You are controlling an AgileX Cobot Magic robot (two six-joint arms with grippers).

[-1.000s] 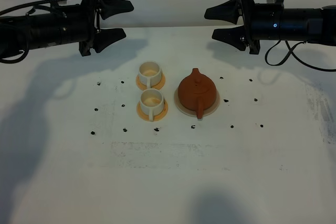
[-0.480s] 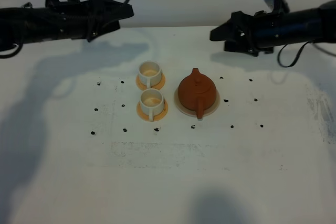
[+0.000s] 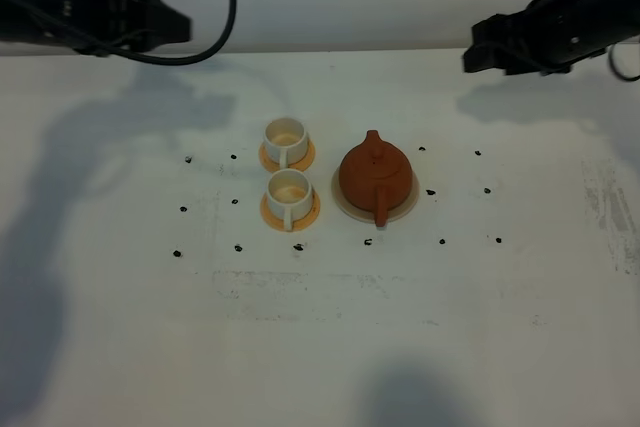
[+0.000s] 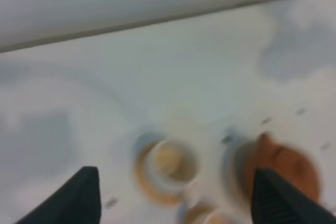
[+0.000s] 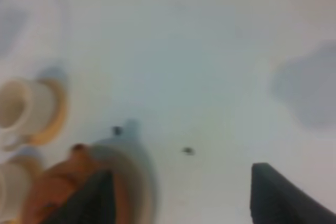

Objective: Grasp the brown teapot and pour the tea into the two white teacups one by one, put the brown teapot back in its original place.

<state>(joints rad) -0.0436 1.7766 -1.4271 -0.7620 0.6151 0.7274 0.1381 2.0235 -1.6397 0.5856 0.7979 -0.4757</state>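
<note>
The brown teapot (image 3: 375, 175) sits on the cream-white disc coaster (image 3: 343, 207) at the table's middle, handle toward the front. The two white teacups, far (image 3: 284, 137) and near (image 3: 288, 192), stand on orange coasters to its left. My left gripper (image 3: 172, 25) is high at the back left, open and empty, far from the cups. My right gripper (image 3: 480, 51) is high at the back right, open and empty. The blurred left wrist view shows a cup (image 4: 170, 161) and the teapot (image 4: 286, 169) between wide-apart fingertips (image 4: 81, 195). The right wrist view shows the teapot (image 5: 52, 192) and a cup (image 5: 21, 108).
The white table (image 3: 320, 327) carries small black marks around the tea set, such as one in front of the teapot (image 3: 368, 242). A pale wall runs behind the table's back edge.
Both arms have drawn back and outward toward the top corners, away from the tea set. The teapot and the cups have not moved.
</note>
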